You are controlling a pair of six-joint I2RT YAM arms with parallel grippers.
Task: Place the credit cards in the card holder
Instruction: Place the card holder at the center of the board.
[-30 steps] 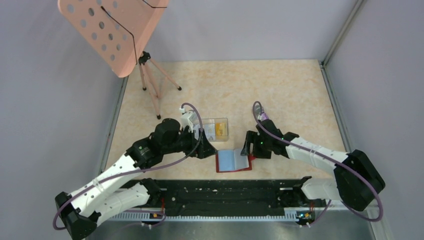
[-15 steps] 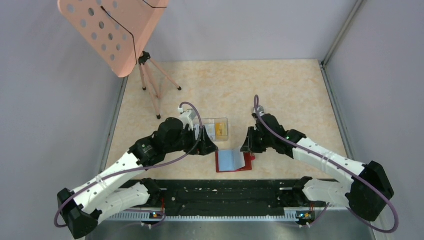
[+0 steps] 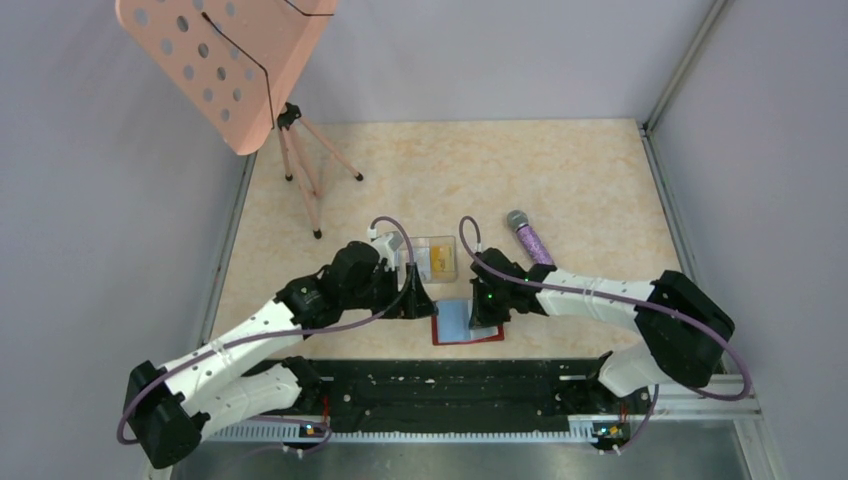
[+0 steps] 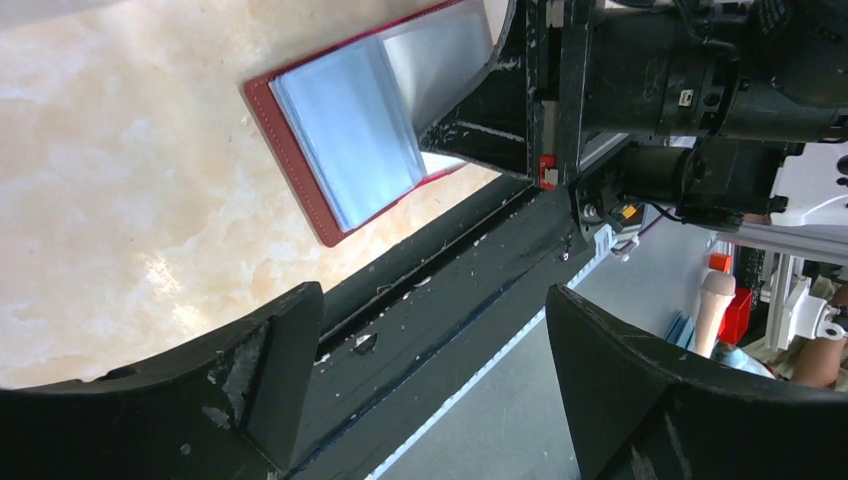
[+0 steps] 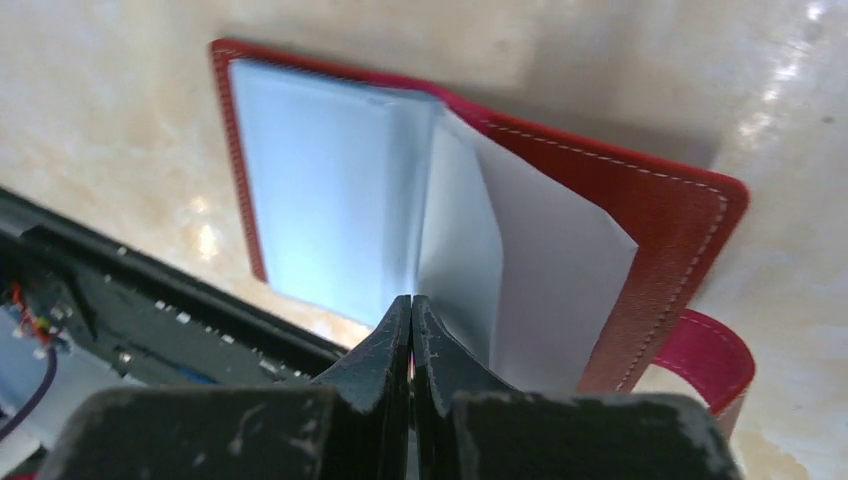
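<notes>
The credit cards are seen in a clear box on the tabletop, just behind the open red card holder. The left gripper is held wide open beside the holder. The right gripper is pressed closed at a sleeve edge. A microphone lies nearby.

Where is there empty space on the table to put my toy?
The far middle of the table, between the stand and the microphone, is bare. So is the right side, past the microphone to the wall. The near middle is crowded: box, holder, left pincer and right pincer huddle together.
</notes>
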